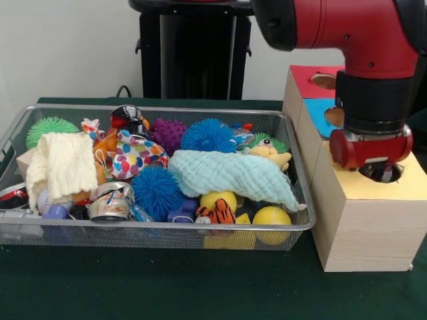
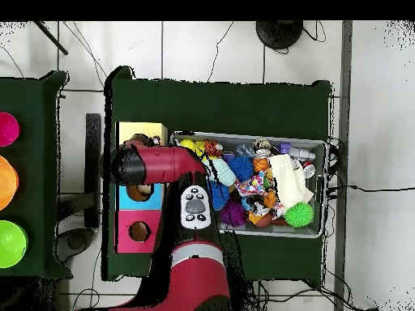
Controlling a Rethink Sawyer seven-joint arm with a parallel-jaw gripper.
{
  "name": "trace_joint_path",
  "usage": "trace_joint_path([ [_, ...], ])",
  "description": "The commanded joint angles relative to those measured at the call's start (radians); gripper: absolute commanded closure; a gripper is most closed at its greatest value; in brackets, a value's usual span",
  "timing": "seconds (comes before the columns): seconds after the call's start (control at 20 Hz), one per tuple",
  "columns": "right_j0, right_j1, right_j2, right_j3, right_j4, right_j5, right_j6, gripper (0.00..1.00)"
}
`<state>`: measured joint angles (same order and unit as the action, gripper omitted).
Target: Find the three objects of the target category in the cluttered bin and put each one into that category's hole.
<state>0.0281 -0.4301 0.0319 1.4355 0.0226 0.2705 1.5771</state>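
Observation:
The wire mesh bin (image 1: 153,109) is full of mixed things. One polka-dot wrapper (image 1: 133,155) lies in its left middle, partly under other items; it also shows in the overhead view (image 2: 251,185). Other wrappers show. My gripper (image 1: 382,173) hangs straight down over the hole (image 1: 395,175) in the yellow top (image 1: 410,187) of the wooden box, its tip reaching into the hole. I cannot see what, if anything, it holds. In the overhead view my arm (image 2: 154,164) covers that hole beside the bin (image 2: 243,135).
The blue-topped hole (image 1: 333,117) and the red-topped hole (image 1: 323,81) lie behind the yellow one. The bin holds spiky blue balls (image 1: 157,190), a pale green cloth (image 1: 233,175), a cream cloth (image 1: 63,165), a dented can (image 1: 109,203) and yellow balls (image 1: 271,217).

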Motion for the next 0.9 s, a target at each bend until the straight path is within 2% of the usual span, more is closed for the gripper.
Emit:
trace_joint_path([
  [0.05,-0.012,0.128,-0.024,0.060,-0.002,-0.111,0.228,1.00],
  [0.75,0.056,0.060,-0.100,0.086,0.027,-0.070,0.218,1.00],
  [0.9,0.053,0.041,-0.091,0.103,0.027,-0.057,0.210,1.00],
])
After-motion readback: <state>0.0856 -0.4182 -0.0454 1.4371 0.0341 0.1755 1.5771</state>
